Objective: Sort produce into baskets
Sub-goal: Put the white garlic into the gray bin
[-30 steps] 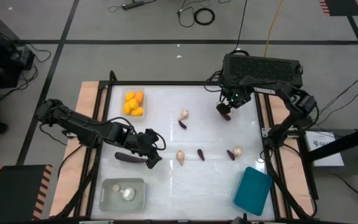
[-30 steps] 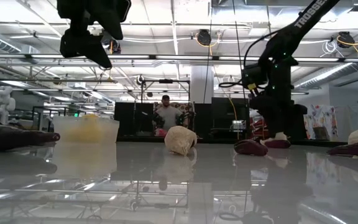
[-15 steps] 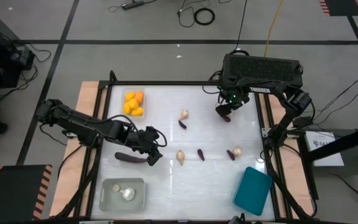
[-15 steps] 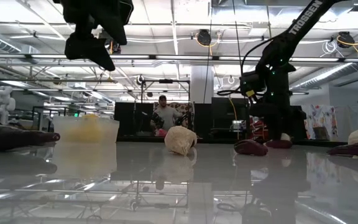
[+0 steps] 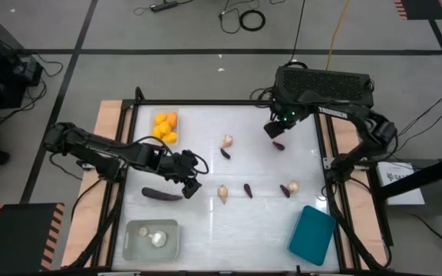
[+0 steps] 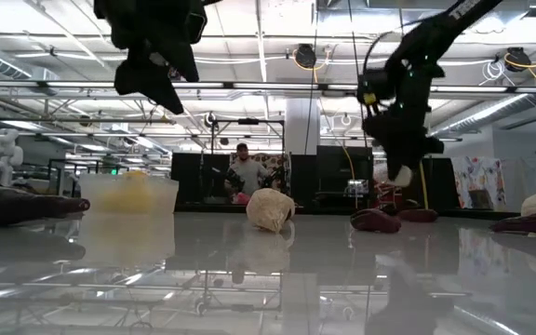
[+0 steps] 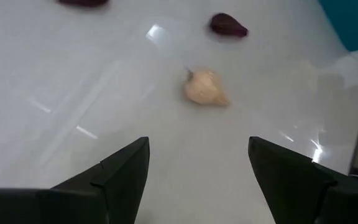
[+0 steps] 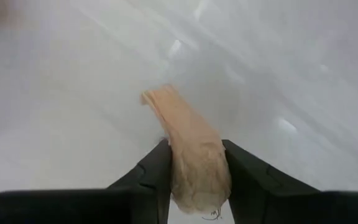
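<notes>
My right gripper (image 5: 273,129) hangs over the far right of the table, shut on a pale beige knobbly bulb (image 8: 194,158), which also shows in the low view (image 6: 400,174). A small dark purple eggplant (image 5: 278,145) lies on the table just below it. My left gripper (image 5: 192,186) is open above the table at centre left, beside the long eggplant (image 5: 162,194). Past its fingers lies another bulb (image 7: 205,88). Orange-yellow fruits fill the small clear basket (image 5: 164,127). My right gripper pinches the bulb's fat body (image 8: 197,177) between its two fingers (image 8: 157,168), coming from above and pointing down. The bulb's tapered end (image 8: 157,99) sticks out beyond the fingertips. The bulb hangs clear of the table.
The greyish basket (image 5: 133,241) with bulbs stands at the near left, the teal basket (image 5: 312,234) at the near right. Loose pieces lie mid-table: a bulb (image 5: 227,141), small eggplants (image 5: 225,152) (image 5: 248,190), a bulb (image 5: 222,192), and an eggplant with a bulb (image 5: 288,188).
My right gripper has shut on the beige bulb and lifted it clear of the table, leaving the small eggplant where it lay. My left gripper has drifted a little toward the far edge, still open.
</notes>
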You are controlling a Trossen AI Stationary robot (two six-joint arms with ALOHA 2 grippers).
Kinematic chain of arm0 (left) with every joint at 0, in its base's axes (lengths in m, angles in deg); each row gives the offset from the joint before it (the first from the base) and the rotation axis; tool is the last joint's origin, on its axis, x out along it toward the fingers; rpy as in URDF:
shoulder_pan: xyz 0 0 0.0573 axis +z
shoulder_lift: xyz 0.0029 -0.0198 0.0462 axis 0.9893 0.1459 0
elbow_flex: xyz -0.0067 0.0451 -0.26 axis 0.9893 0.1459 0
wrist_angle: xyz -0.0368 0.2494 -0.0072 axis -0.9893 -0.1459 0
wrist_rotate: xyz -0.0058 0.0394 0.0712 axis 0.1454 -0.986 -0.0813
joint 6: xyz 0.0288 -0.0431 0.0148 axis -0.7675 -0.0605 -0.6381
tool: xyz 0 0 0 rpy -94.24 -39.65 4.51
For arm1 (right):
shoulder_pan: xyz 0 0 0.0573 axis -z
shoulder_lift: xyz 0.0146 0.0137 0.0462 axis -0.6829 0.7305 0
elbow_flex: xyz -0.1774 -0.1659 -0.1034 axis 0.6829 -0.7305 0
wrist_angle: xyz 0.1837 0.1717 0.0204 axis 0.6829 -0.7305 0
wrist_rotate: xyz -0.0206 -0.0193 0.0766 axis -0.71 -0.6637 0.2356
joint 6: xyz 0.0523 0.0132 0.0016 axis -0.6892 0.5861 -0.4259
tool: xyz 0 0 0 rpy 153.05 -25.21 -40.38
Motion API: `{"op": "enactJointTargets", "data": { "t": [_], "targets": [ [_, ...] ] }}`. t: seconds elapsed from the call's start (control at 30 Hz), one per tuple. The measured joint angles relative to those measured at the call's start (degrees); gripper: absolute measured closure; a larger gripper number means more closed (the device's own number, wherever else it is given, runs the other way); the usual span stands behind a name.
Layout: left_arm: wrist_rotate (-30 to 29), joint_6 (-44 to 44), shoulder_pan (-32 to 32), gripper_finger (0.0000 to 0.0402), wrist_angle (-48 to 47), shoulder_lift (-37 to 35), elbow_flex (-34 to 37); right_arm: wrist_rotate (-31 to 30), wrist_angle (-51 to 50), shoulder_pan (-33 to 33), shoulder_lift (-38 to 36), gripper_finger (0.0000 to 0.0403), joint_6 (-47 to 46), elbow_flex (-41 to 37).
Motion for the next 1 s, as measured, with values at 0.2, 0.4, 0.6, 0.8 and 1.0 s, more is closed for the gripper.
{"op": "enactJointTargets", "data": {
  "t": [0.2,0.4,0.6,0.8,1.0],
  "targets": [
    [0.0,-2.9,2.6,0.0123,-2.5,-2.7,0.0,3.5,5.1,-8.5,-5.3,0.0291,-6.7,1.1],
    [-1.2,-6.6,3.5,0.0123,-8.9,-8.0,-0.1,12.2,18.0,-22.9,-6.1,0.0289,-12.9,1.1],
    [-6.7,-8.8,3.5,0.0123,-15.7,-13.4,-0.1,12.3,43.8,-36.6,-2.3,0.0289,-16.0,1.1],
    [-8.4,-13.5,3.5,0.0123,-17.8,-16.5,-0.1,9.2,67.1,-44.0,3.8,0.0289,-14.3,1.1],
    [-10.1,-17.3,3.5,0.0123,-19.9,-17.5,-0.1,7.6,79.3,-46.8,10.6,0.0289,-12.0,1.1]
  ]
}}
